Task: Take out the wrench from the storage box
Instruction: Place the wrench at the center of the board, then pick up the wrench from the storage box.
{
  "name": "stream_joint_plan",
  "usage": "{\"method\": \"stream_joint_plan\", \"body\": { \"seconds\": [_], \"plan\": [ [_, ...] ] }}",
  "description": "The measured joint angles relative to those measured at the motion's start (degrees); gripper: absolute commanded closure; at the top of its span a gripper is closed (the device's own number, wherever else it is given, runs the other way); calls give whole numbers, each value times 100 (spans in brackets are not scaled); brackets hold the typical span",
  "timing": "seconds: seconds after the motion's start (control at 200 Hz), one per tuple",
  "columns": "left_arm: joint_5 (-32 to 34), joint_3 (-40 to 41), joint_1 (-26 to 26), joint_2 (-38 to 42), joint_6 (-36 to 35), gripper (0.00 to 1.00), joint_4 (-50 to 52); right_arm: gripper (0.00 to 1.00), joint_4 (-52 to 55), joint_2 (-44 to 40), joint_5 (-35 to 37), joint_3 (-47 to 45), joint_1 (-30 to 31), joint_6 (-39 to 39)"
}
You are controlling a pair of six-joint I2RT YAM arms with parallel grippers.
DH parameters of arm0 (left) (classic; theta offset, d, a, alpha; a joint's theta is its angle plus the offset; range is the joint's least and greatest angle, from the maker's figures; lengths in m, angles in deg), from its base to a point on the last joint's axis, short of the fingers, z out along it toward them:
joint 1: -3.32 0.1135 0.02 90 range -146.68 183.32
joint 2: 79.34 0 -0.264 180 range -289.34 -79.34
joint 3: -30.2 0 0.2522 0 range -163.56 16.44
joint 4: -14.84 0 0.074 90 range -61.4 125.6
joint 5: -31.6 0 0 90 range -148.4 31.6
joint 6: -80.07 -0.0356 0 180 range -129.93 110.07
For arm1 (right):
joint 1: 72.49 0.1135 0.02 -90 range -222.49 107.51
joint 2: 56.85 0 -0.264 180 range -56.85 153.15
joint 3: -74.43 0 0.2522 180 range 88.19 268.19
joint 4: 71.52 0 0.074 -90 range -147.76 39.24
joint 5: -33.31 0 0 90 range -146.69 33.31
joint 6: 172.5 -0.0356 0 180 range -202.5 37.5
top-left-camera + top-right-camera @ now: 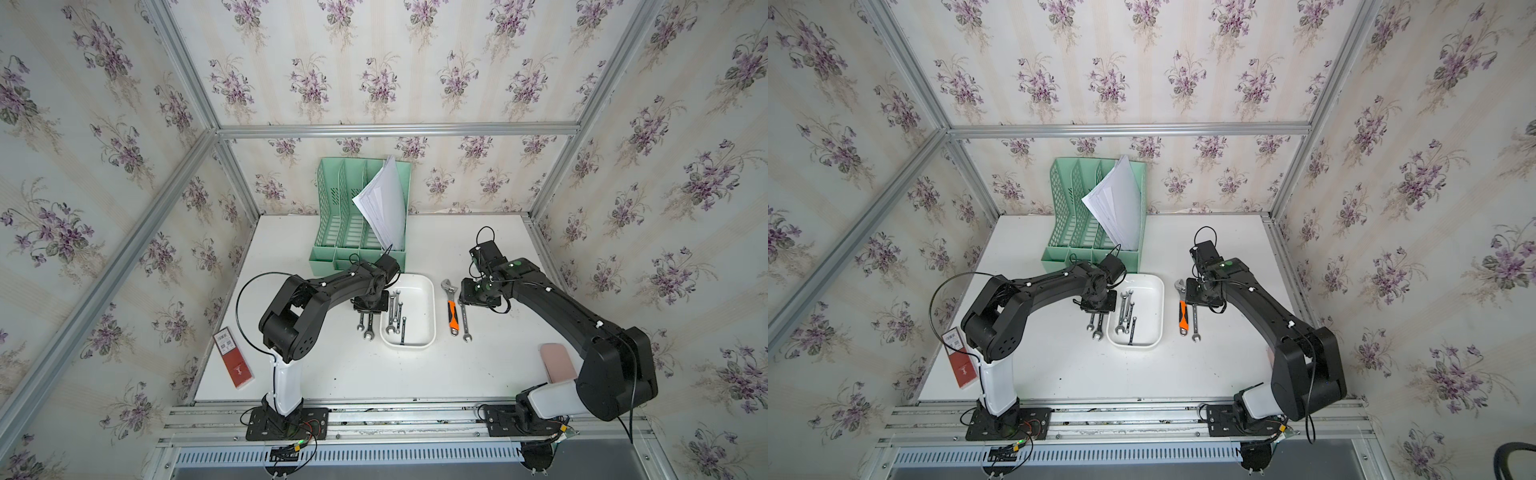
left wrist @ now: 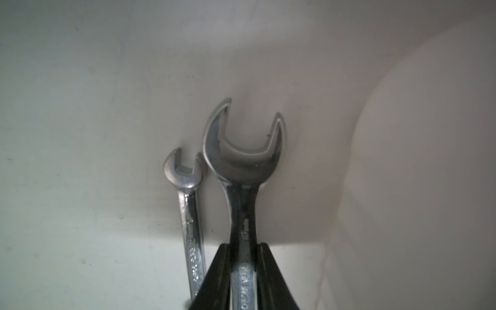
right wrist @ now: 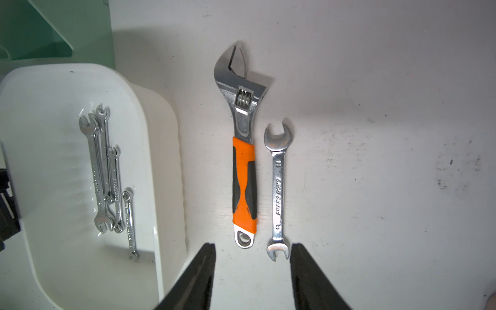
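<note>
The white storage box [image 1: 432,307] [image 1: 1160,307] [image 3: 161,134] sits mid-table and holds several small steel wrenches [image 1: 395,316] [image 3: 104,171]. Just left of the box, my left gripper [image 2: 243,245] [image 1: 368,309] is shut on the shaft of a large open-end wrench [image 2: 236,166] [image 1: 369,330], outside the box. A smaller wrench [image 2: 185,174] [image 1: 360,324] lies beside it on the table. Right of the box, my right gripper [image 3: 252,247] [image 1: 471,295] hangs open above the table. Its fingers stand near the ends of an orange-handled adjustable wrench [image 3: 243,174] [image 1: 451,309] and a steel open-end wrench [image 3: 279,188] [image 1: 464,324].
A mint-green file organizer [image 1: 357,232] with white papers [image 1: 384,199] stands behind the box. A red flat box [image 1: 232,359] lies at the table's left edge. A pink object [image 1: 557,361] rests at the front right, by the right arm's base.
</note>
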Motion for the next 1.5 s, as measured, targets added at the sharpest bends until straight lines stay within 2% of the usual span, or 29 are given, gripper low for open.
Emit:
{"method": "stream_joint_plan", "body": {
  "seconds": [0.285, 0.579, 0.644, 0.759, 1.119, 1.249, 1.498],
  "plan": [
    [-2, -26, -4, 212, 66, 56, 140, 49, 74, -48, -15, 92, 4, -15],
    [146, -284, 20, 1043, 57, 46, 535, 49, 197, -105, -17, 304, 37, -17],
    [212, -299, 24, 1307, 15, 35, 616, 50, 258, -118, -17, 391, 57, -28],
    [302, -304, 44, 1766, -11, 24, 743, 50, 317, -114, -17, 584, 151, -59],
    [463, -122, 72, 2793, -116, 0, 901, 51, 428, 396, -37, 1460, 800, -293],
    [566, 61, 94, 3126, -140, 1, 905, 51, 380, 772, -118, 1827, 1252, -367],
    [730, 326, 131, 3526, -149, 1, 929, 52, 153, 1749, -212, 2629, 1742, -494]
  ]
}}
